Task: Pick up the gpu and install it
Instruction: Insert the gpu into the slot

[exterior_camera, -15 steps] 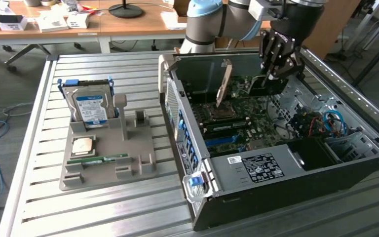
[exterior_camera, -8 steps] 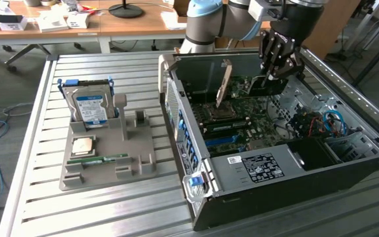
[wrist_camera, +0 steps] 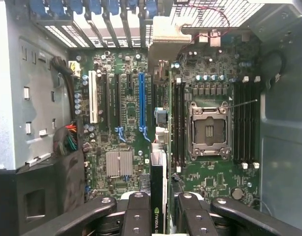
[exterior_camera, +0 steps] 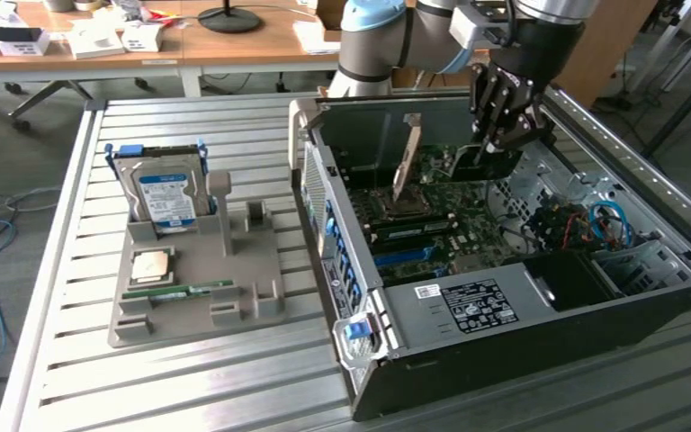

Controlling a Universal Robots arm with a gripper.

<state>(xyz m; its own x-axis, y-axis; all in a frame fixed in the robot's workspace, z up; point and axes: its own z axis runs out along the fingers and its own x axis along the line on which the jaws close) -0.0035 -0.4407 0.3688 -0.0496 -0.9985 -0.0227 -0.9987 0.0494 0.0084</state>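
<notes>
The gpu (wrist_camera: 159, 189) is gripped edge-on by the closed gripper (wrist_camera: 161, 209) and is held upright inside the open computer case (exterior_camera: 633, 184), over the motherboard (wrist_camera: 126, 98), towards the case's far end.

Slatted metal table (exterior_camera: 201, 391), grey parts holder (exterior_camera: 245, 274), open computer case (exterior_camera: 538, 360)

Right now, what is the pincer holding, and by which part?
The pincer grips the gpu by the edge facing away from the motherboard.
</notes>
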